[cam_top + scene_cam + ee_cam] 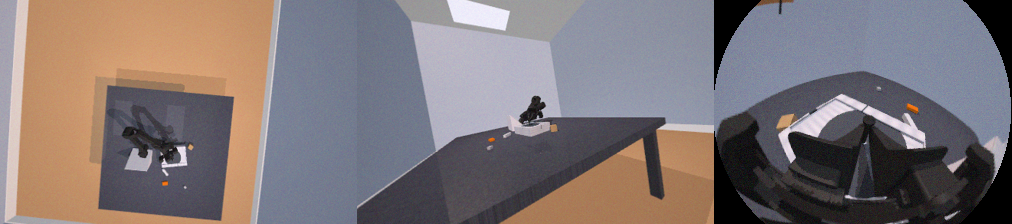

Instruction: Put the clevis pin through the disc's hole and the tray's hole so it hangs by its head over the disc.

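The steel tray is pale and rimmed. The disc looks dark grey and lies inside it, partly hidden by my fingers. My gripper is over the tray and disc, shut on the clevis pin. The pin's dark round head shows at the fingertips in the wrist view. The pin's shank, the disc's hole and the tray's pin hole are hidden, so I cannot tell whether the pin is in either hole.
A white bar lies close beside the tray. An orange block and a small pale piece lie farther out. A tan block stands by the tray's opposite side. A white slanted panel is near the arm.
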Robot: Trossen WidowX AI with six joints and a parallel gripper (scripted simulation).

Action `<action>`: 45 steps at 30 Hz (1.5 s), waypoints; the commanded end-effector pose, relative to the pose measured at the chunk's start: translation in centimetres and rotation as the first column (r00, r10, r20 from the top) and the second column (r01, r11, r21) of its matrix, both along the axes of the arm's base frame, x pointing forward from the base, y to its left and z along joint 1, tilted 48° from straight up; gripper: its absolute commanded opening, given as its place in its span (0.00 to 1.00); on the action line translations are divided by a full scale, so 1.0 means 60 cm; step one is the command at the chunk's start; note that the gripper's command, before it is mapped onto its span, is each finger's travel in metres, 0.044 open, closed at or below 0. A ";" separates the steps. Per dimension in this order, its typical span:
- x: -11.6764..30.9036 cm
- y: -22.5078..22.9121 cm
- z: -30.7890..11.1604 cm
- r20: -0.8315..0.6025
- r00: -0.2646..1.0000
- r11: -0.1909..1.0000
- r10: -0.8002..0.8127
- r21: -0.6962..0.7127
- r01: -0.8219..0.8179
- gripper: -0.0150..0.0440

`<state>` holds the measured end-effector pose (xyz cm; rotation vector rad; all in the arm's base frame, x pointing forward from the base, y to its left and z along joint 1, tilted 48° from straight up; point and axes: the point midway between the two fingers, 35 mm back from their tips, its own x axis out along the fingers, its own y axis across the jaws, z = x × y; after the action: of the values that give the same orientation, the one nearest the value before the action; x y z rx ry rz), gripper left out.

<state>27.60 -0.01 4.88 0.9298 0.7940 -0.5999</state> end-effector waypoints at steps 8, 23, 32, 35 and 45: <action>-0.002 0.000 -0.001 -0.004 1.000 1.000 0.005 0.000 -0.005 0.25; -0.004 -0.001 -0.002 -0.004 1.000 1.000 0.005 0.000 -0.005 0.25; -0.002 0.000 -0.002 -0.015 1.000 1.000 0.018 0.007 -0.018 0.25; -0.002 0.001 -0.002 -0.016 1.000 1.000 0.019 0.001 -0.019 0.25; 0.002 0.004 0.000 -0.004 1.000 1.000 0.006 0.000 -0.006 0.25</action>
<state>27.56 0.07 4.82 0.9201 0.8057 -0.5968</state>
